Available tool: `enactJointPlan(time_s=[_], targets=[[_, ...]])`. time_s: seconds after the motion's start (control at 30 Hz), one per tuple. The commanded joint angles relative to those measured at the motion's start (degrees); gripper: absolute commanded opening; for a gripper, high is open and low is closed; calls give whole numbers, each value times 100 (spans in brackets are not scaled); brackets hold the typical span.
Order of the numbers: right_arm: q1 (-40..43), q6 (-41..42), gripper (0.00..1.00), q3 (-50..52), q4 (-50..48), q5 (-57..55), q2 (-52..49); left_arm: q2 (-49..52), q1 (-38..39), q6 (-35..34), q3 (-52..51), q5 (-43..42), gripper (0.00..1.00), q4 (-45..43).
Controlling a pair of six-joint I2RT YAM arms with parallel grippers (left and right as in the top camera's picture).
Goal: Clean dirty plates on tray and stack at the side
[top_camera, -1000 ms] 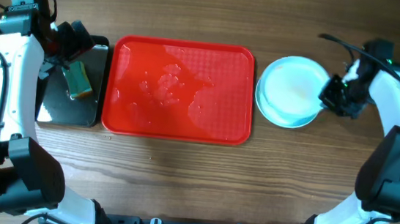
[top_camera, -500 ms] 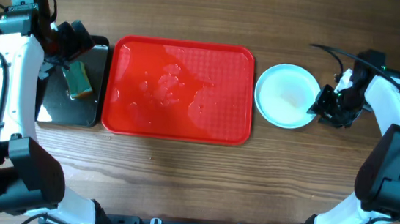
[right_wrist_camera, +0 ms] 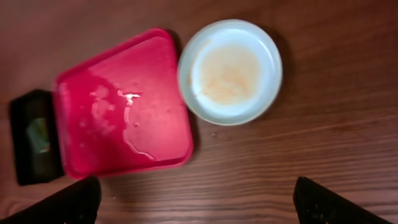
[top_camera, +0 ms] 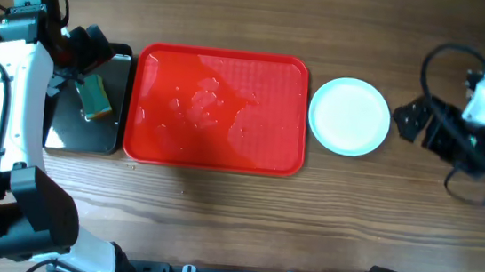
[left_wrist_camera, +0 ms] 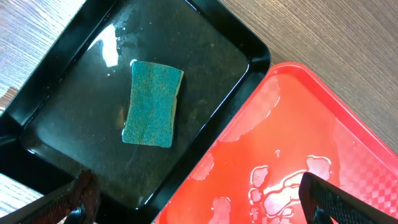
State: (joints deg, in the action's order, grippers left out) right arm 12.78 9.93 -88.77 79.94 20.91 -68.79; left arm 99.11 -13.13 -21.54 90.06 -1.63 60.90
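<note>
The red tray [top_camera: 218,107] lies mid-table, wet with water patches and bare of plates; it also shows in the left wrist view [left_wrist_camera: 298,155] and the right wrist view [right_wrist_camera: 121,106]. A round white plate [top_camera: 349,116] lies flat on the wood just right of the tray. The right wrist view shows the plate [right_wrist_camera: 230,71] with a faint orange-brown smear in its centre. I cannot tell whether others lie under it. My right gripper [top_camera: 418,124] hovers open to the plate's right, holding nothing [right_wrist_camera: 199,205]. My left gripper [top_camera: 90,53] hangs open and empty above the black tray [left_wrist_camera: 205,205].
A small black tray [top_camera: 109,128] sits left of the red tray, with a green sponge [left_wrist_camera: 152,102] lying in it. Bare wooden table [top_camera: 235,216] runs along the front. The right arm's cable [top_camera: 437,61] loops above the table at the far right.
My right gripper opened and let go of the plate, then drew back to the right and upward. The plate went from tilted to lying flat. The left arm stayed still.
</note>
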Motion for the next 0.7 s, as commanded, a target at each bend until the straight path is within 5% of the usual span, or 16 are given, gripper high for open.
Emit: enactJointPlan(time_s=[0.0,0.17,0.33,0.43,0.67], targets=[[-22,-103,100,-59,9,243,664,4,15,9,28,-72,100,2],[-22,-109,100,-59,87,-317,1193,4,15,9,28,-72,100,2],[-107,-1392,100,249,-798,-76,1464,4,15,9,28,-72,100,2],[-442,-2341,100,1215,-2157,203,1956,4,15,9,28,-72,100,2],[-1239,-2293,100,5171,-6220,-214,4378,4,15,9,28,-72,100,2]])
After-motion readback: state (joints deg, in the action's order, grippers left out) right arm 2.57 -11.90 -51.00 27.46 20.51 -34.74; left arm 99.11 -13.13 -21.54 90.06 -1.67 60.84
